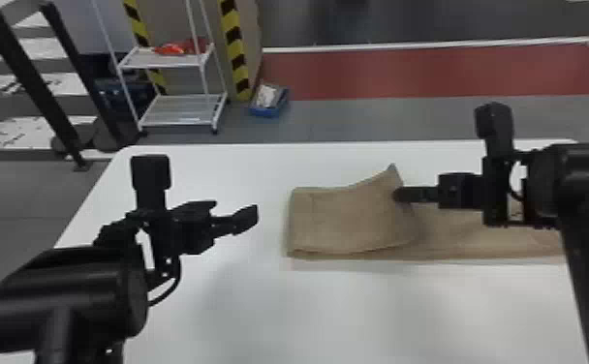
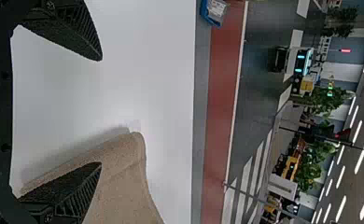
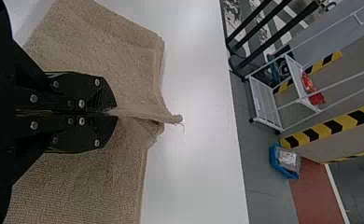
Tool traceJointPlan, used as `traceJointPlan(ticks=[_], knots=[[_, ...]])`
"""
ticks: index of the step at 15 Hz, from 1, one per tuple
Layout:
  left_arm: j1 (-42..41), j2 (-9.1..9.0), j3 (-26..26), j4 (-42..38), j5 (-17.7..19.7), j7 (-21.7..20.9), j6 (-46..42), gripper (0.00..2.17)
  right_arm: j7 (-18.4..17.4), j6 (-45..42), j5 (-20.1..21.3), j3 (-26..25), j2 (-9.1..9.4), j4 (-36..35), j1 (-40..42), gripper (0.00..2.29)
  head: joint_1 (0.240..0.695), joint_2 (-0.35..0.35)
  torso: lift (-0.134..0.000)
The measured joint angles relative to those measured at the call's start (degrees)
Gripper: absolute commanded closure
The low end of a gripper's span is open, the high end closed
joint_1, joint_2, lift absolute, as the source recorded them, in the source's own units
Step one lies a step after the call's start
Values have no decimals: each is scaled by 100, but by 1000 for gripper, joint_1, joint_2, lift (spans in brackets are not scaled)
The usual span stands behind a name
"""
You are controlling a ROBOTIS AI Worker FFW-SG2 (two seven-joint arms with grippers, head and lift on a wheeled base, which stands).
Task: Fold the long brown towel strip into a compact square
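The brown towel strip (image 1: 351, 220) lies across the right half of the table, its left part doubled over onto the rest. My right gripper (image 1: 397, 195) is at the raised edge of that flap. In the right wrist view the right gripper (image 3: 112, 112) is shut on a pinched ridge of the towel (image 3: 124, 74). Left of the towel, my left gripper (image 1: 255, 213) is held over bare table, apart from the cloth. The left gripper (image 2: 101, 112) stands open in its wrist view, with the towel (image 2: 124, 182) beyond one finger.
The white table (image 1: 240, 310) reaches under both arms. Past its far edge stand a white shelf rack (image 1: 182, 109) with red items, a striped yellow-black post (image 1: 235, 48) and a blue box (image 1: 269, 100) on the floor.
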State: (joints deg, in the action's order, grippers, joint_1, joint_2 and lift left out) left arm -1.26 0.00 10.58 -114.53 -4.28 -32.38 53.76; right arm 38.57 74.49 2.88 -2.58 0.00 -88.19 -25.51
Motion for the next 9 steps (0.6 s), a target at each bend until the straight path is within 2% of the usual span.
traceJointPlan(ticks=[2, 6, 9], knots=[[1, 0, 12, 0, 0, 13, 1, 87, 57, 170, -78, -70, 0, -165, 39, 1123, 695, 105, -124], [-16, 0, 8, -33, 1, 19, 15, 87, 319, 1239, -346, -554, 0, -1374, 214, 1123, 695, 96, -124], [-60, 0, -83, -34, -4, 40, 7, 87, 347, 1407, -356, -787, 0, -1514, 300, 1123, 695, 77, -124]])
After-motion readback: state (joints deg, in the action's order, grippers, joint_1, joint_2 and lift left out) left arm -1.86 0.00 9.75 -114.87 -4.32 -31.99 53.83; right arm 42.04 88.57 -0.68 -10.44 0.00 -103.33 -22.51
